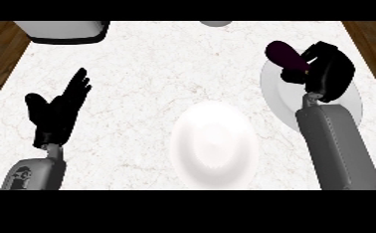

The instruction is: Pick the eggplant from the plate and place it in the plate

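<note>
The right forearm (334, 147) comes in from the lower edge and lies over the near part of the grey plate (273, 92) on the right side of the counter (147, 77). At its end, the right robot hand (328, 72) has its fingers curled round the near end of the eggplant (286, 58), grasping it. The dark purple body sticks out up and to the left, over the plate's far rim. Whether the eggplant has cleared the plate cannot be told from this steep view.

The step in hand looks like the lift and carry to the white plate (213, 147), which sits near the middle of the counter, just left of the grey one.

To do it well, raise the eggplant straight up first so its free end does not drag on the rim. Then swing it left and towards the body, low and level. Since the hold is near one end, the long free end may tip, so a slow move suits. Set it down over the white plate's centre before letting go.

The left robot hand (62, 105) rests released at the left, fingers up, well apart from both plates.
</note>
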You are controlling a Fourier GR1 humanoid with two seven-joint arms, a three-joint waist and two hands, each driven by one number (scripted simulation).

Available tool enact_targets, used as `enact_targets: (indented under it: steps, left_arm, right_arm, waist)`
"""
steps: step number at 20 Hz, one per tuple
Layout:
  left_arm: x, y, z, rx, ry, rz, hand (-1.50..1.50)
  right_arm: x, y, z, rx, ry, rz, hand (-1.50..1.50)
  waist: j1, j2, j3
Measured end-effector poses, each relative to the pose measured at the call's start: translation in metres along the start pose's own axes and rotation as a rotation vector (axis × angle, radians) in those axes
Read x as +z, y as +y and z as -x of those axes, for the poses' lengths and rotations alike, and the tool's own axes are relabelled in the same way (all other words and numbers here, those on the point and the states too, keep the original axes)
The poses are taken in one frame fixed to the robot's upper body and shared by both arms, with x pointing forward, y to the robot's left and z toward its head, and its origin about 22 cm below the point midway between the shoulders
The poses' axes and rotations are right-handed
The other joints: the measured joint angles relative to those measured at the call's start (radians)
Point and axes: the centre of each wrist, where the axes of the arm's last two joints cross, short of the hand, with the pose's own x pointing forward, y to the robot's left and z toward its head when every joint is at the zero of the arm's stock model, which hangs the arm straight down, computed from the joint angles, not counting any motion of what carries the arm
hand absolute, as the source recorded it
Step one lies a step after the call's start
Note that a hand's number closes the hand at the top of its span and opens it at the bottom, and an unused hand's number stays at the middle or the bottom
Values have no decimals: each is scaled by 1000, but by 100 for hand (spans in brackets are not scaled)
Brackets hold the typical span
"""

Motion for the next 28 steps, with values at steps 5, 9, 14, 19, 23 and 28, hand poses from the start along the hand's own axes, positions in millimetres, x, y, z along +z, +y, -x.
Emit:
enact_targets:
  steps: [5,9,14,19,23,28]
  left_arm:
    - [-4,-8,2,1,2,5,0]
    - [-7,-4,2,1,2,6,0]
    - [-1,-3,6,1,3,14,0]
    - [0,-2,10,-6,0,6,0]
    - [-2,0,11,-6,5,-6,0]
    - [0,2,12,-5,12,-4,0]
  right_arm:
    - [-19,5,39,90,34,-86,150]
    - [-27,6,66,22,110,-193,-150]
    - [-38,8,94,-31,77,-280,-150]
    - [-43,2,94,-118,-56,-200,-150]
    - [-41,-9,72,-297,-179,-137,-150]
    - [-33,-27,59,-516,-148,-111,-150]
  waist:
    - [3,2,0]
    - [4,3,1]
    - [8,3,1]
    - [3,1,1]
    - [-3,-1,1]
    - [-10,-5,0]
